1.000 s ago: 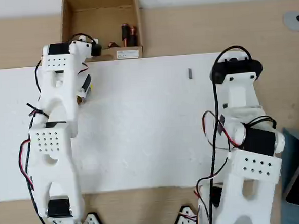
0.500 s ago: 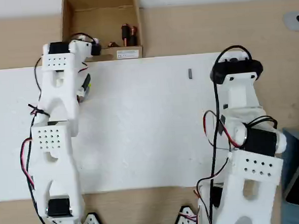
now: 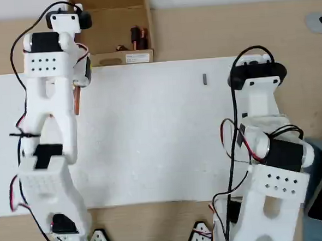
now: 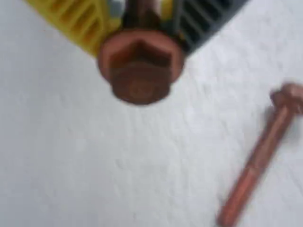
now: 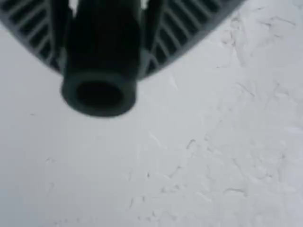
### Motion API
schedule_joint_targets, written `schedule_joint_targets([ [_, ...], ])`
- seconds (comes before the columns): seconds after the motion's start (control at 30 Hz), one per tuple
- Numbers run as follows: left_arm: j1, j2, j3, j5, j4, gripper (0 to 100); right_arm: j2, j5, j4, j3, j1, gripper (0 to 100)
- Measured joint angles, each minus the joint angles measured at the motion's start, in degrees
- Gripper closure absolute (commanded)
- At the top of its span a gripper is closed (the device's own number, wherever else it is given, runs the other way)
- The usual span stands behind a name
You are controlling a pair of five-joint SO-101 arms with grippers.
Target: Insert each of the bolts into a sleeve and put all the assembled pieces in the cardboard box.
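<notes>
My left gripper (image 4: 142,16) clenches a bolt (image 4: 140,66), arm stretched toward twelve o'clock; my right gripper (image 5: 102,23) grasps a sleeve (image 5: 99,92), arm stretched toward one o'clock.

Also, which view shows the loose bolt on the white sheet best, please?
The left wrist view: the loose bolt lies on the white sheet, head and shank both plain. The high view gives a thin copper shank beside the left arm, possibly the same bolt.

A copper bolt (image 4: 139,66) is clamped in the left hand (image 4: 142,16); a second bolt (image 4: 258,158) lies flat nearby. The right hand (image 5: 102,28) grips a black sleeve (image 5: 99,92).
</notes>
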Motion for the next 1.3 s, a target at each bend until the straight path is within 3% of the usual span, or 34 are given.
schedule_joint_targets([
  [0.33, 7.12, -23.91, 22.24, 0.09, 0.09, 100, -8.79, 0.0, 0.0, -0.09, -0.79, 98.9],
  [0.8, 10.02, -46.42, 48.09, 8.26, -3.6, 100, -32.0, 0.0, -2.64, 21.1, -5.8, 98.9],
  [1.3, 10.02, -80.44, 88.62, 8.97, -29.8, 100, -43.78, 0.0, -5.1, 31.82, -10.46, 98.9],
])
